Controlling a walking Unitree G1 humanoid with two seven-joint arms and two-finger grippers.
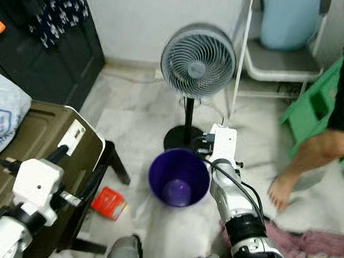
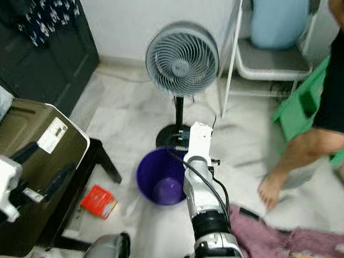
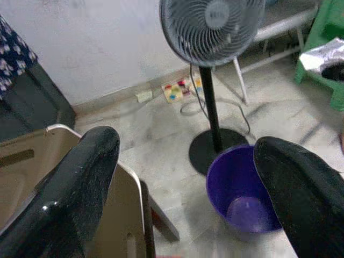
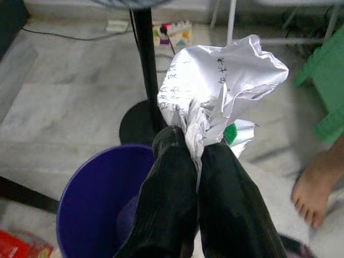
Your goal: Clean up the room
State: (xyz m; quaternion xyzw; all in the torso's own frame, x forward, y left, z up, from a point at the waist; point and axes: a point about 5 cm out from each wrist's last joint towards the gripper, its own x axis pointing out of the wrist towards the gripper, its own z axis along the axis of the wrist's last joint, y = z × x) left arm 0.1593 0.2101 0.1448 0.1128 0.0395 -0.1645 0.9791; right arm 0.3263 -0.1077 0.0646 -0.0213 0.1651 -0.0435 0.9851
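A purple bin (image 1: 179, 178) stands open on the marble floor in front of the fan's base. My right gripper (image 4: 194, 142) is shut on a crumpled sheet of white paper (image 4: 226, 80) with writing on it, held over the bin's right rim (image 4: 102, 161). In the eye views the right wrist (image 1: 221, 141) hides the paper. My left gripper (image 3: 185, 145) is open with nothing between its fingers, raised at the lower left over an olive case (image 1: 35, 149). A red packet (image 1: 109, 202) lies on the floor left of the bin.
A standing fan (image 1: 198, 61) is just behind the bin. A person's bare leg (image 1: 312, 150) and a green stool (image 1: 315, 109) are at the right, with a folding chair (image 1: 283, 60) behind. Pink cloth (image 1: 306, 242) lies at the lower right. A power strip (image 3: 180, 88) sits by the wall.
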